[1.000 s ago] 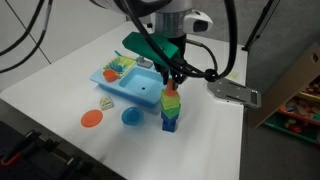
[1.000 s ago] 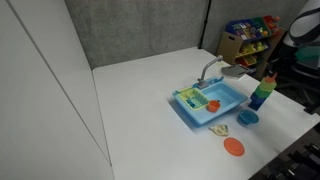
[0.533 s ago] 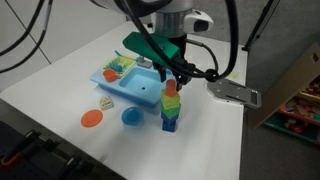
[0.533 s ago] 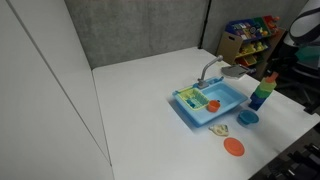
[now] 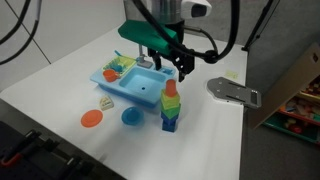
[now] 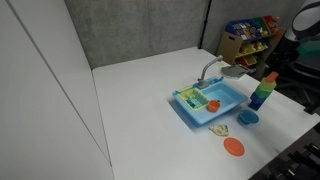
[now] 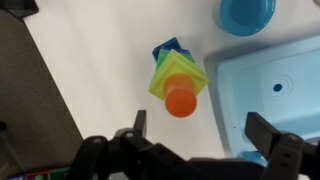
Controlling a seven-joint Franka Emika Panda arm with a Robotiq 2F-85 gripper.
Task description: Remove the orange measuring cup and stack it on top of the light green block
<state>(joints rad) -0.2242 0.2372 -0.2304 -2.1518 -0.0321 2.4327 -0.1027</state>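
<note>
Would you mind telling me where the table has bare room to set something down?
The wide bare table between the toy sink and the grey wall is free. It is crowded around the block stack, blue bowl and orange disc.

Sink (image 7: 290, 110) and bowl (image 7: 247, 12) flank the block stack (image 7: 176, 72); table (image 7: 90, 70) beyond open.

Ext cams oblique above table (image 5: 60, 85); wrist cam top-down, close

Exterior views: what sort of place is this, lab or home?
Probably a lab, not a real kitchen: a bare white table, a grey partition wall behind it, and the only sink is a blue plastic toy.
</note>
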